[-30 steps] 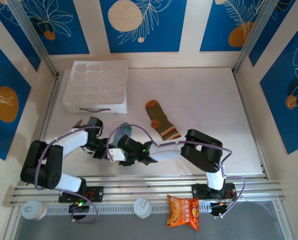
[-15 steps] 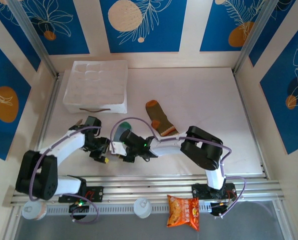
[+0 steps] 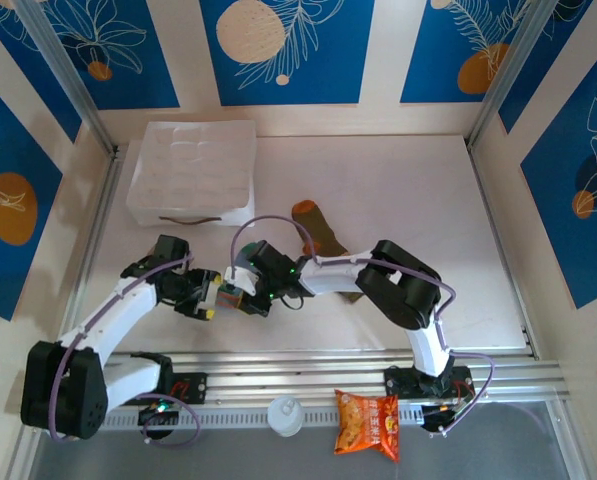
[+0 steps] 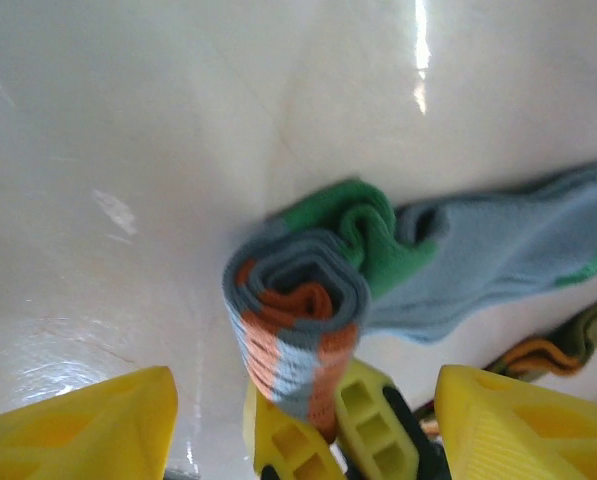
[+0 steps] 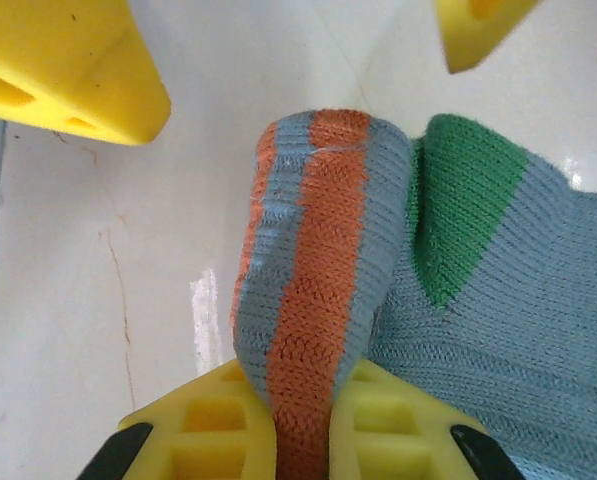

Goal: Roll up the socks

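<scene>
The grey-blue sock point(image 5: 318, 250) has its orange-striped cuff end wound into a tight roll point(image 4: 298, 300), and its green heel and foot trail off to the right. My right gripper point(image 5: 298, 385) is shut on the roll, one yellow finger point(image 4: 363, 410) on each side. My left gripper point(image 4: 303, 410) is open and straddles both the roll and the right fingers. From above, the left gripper point(image 3: 216, 296) and right gripper point(image 3: 240, 297) meet tip to tip at the near left of the table. The olive-brown sock point(image 3: 318, 228) lies behind them, its lower part under the right arm.
A white quilted tray point(image 3: 193, 170) stands at the back left. An orange snack packet point(image 3: 368, 422) and a white round cap point(image 3: 285, 412) lie below the aluminium rail point(image 3: 308, 375) at the near edge. The far right of the table is bare.
Both grippers have closed in on each other at the near left. The sock's loose end, visible from above before, is now mostly hidden by the right gripper. The right arm now covers more of the olive-brown sock.
</scene>
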